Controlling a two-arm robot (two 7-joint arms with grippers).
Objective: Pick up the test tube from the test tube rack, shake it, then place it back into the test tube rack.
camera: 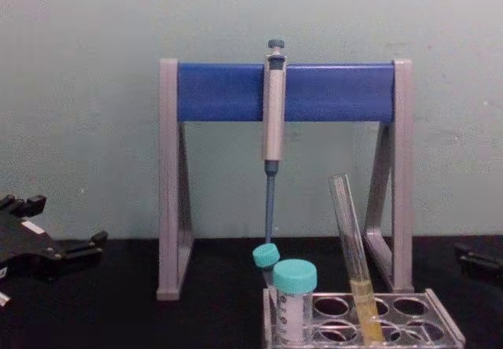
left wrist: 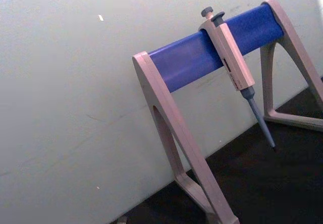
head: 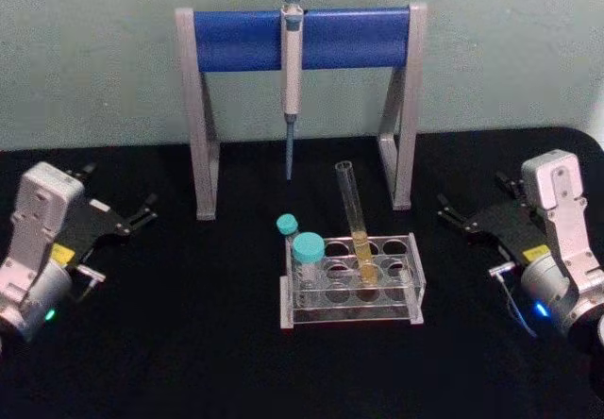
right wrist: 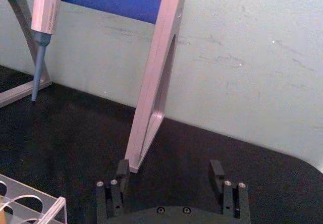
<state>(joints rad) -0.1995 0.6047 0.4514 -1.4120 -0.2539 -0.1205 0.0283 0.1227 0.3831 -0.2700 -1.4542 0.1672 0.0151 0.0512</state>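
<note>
Test tube (head: 354, 219) first: I see it standing in the test tube rack (head: 351, 282), in a hole toward the rack's right half, leaning a little to the left at its open top, with yellow liquid in its lower part. The rack sits near the middle of the black table (head: 189, 343), closer to the front edge than the grey-legged stand (head: 300, 108) behind it, which runs along the back edge by the wall. A pipette (head: 291, 79) hangs from the stand's blue crossbar, tip down. Two teal-capped tubes (head: 304, 254) occupy the rack's left end. My left gripper (head: 142, 214) rests near the table's left edge, well apart from the rack, fingers parted and holding nothing. My right gripper (head: 445, 213) is by the right edge, its fingers (right wrist: 217, 171) spread wide and empty, pointing toward the stand's right leg.
</note>
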